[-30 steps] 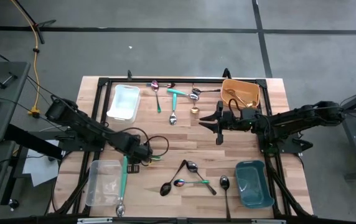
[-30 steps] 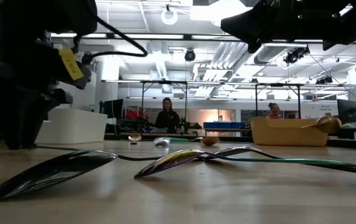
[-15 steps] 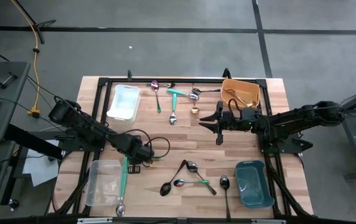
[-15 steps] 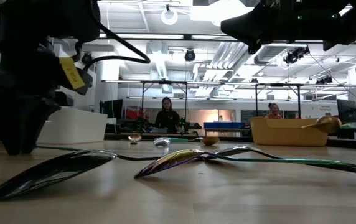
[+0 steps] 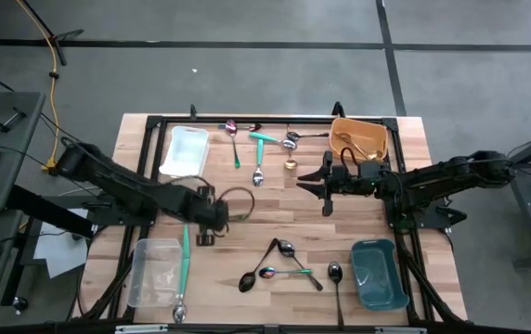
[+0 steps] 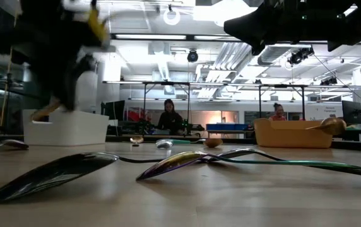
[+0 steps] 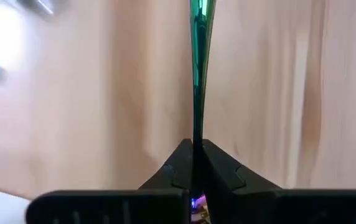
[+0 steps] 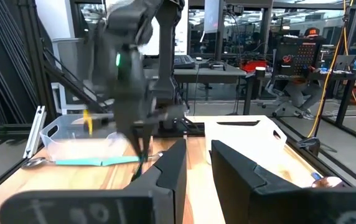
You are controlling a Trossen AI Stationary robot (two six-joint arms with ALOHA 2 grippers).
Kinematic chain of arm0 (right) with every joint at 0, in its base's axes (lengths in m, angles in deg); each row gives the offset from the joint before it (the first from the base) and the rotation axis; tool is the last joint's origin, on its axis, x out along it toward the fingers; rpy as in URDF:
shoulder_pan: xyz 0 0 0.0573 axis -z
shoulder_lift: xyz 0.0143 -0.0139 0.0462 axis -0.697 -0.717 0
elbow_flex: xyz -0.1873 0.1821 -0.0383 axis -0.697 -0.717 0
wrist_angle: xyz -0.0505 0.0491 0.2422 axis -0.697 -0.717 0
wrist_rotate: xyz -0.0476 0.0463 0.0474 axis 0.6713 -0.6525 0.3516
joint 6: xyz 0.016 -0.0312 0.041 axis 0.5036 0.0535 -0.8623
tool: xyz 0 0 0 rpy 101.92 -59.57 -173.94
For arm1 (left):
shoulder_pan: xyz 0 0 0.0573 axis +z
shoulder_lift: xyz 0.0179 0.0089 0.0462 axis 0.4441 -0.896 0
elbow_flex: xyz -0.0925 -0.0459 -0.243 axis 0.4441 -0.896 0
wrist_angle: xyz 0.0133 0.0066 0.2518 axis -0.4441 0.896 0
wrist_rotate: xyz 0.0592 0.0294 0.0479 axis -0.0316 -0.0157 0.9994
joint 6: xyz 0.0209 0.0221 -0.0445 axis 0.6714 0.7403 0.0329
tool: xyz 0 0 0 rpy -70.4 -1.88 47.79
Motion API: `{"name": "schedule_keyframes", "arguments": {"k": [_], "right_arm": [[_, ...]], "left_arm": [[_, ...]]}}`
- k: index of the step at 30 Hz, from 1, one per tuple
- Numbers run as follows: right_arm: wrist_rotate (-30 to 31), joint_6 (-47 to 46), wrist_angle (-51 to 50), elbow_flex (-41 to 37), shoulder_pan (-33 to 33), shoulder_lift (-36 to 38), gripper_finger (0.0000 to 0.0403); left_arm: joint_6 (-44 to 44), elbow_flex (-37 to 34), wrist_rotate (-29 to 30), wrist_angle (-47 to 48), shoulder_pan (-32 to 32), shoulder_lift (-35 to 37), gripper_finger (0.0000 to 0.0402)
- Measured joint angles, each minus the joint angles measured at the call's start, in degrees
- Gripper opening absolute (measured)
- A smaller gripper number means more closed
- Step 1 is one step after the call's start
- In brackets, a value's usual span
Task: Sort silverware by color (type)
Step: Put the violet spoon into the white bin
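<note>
My left gripper (image 5: 210, 221) hangs above the table's left middle, shut on a slim utensil with an iridescent green-blue handle (image 7: 198, 68). The utensil hangs dark and thin under the blurred left arm in the right wrist view (image 8: 142, 152). A teal-handled spoon (image 5: 185, 264) lies flat beside the clear bin (image 5: 152, 272). Several dark and rainbow spoons (image 5: 279, 264) lie at the near middle, and others (image 5: 258, 153) at the far middle. My right gripper (image 5: 326, 186) hovers level at the right middle, open, nothing between its fingers (image 8: 172, 171). My left gripper pinches the utensil's thin handle (image 7: 196, 134) between its two fingers, seen edge-on. The fingers slant steeply down and the handle runs on in line with them. The utensil is lifted clear of the table and hangs below the fingers.
A white bin (image 5: 184, 153) stands at the far left. An orange bin (image 5: 358, 139) holding gold spoons stands at the far right, and a teal bin (image 5: 379, 274) at the near right. A black frame (image 5: 247, 119) rims the table. A cable loop (image 5: 238, 204) trails by the left gripper.
My left gripper has risen from the table and shifted a little toward the far edge, tipping as it went. The slim utensil that lay on the wood beside its fingers has gone up with it, lifted clear.
</note>
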Motion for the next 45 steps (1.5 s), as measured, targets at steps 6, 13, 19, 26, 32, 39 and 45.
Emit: {"name": "schedule_keyframes", "arguments": {"k": [6, 13, 19, 26, 32, 39, 45], "right_arm": [[0.00, 0.00, -0.19, 0.00, -0.03, 0.00, 0.0069], [-0.68, 0.02, -0.94, 0.00, -0.05, -0.01, 0.0069], [-0.68, 0.02, -0.32, -0.02, -0.07, -0.02, 0.0069], [-0.66, 0.00, 0.11, -0.02, -0.06, 0.00, 0.0069], [-0.66, -0.09, 0.15, -0.02, -0.05, 0.00, 0.0069], [-0.66, -0.02, 0.13, -0.02, -0.04, 0.00, 0.0069], [-0.63, -1.46, -1.23, -0.02, -0.04, 0.00, 0.0069]], "left_arm": [[7.46, -4.86, 12.51, -20.40, 0.85, 11.00, 0.0007], [16.54, -23.14, 3.43, -67.80, 7.48, 15.68, 0.0007], [15.73, -31.29, -6.10, -93.67, 13.61, 9.89, 0.0006], [17.59, -31.85, -9.22, -100.69, 15.62, 4.29, 0.0006], [18.14, -30.94, -10.51, -100.93, 17.94, 3.65, 0.0006], [17.54, -30.93, -12.96, -100.54, 18.55, 3.63, 0.0006], [17.64, -30.93, -12.88, -100.95, 19.43, 3.65, 0.0006]]}}
